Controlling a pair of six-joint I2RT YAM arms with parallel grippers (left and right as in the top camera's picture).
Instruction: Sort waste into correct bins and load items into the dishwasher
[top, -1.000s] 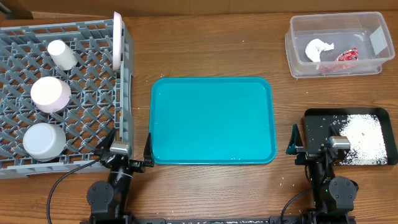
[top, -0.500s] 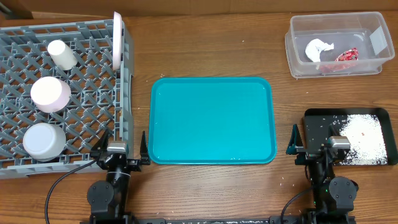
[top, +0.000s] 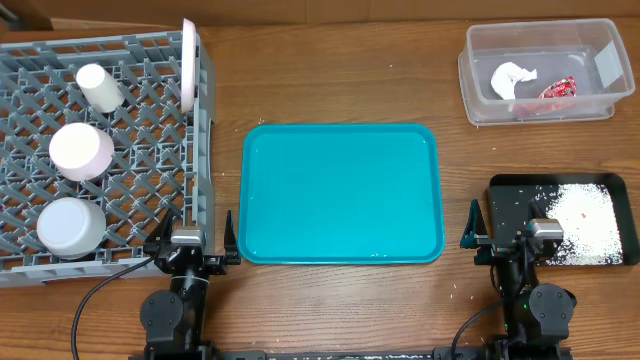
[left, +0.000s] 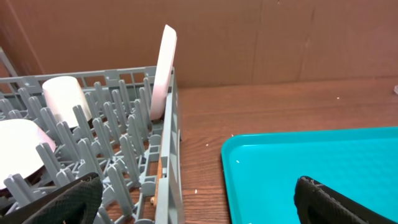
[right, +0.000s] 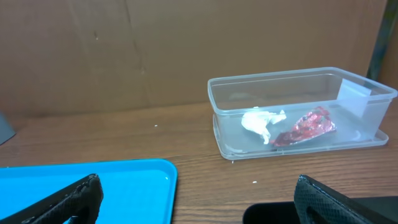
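The grey dishwasher rack (top: 205, 150) at the left holds a white cup (top: 99, 87), two white bowls (top: 81, 150) (top: 70, 226) and a plate (top: 188, 62) standing on edge against its right wall. At the back right, a white napkin (top: 513, 78) and a red wrapper (top: 559, 89) lie inside the clear tub (top: 480, 105). White crumbs (top: 590, 215) are spread in the black tray (top: 510, 195). My left gripper (top: 195, 236) (left: 199, 205) hangs open and empty at the rack's near right corner. Just as wide open and empty, my right gripper (top: 510, 235) (right: 199, 202) sits at the black tray's near left corner.
A bare teal serving tray (top: 340, 190) lies in the middle between the two grippers. A few stray crumbs dot the wooden table near its front right corner. A brown cardboard wall stands along the back edge.
My left gripper has shifted slightly to the left, away from the teal tray's corner. The right arm and all objects have stayed put.
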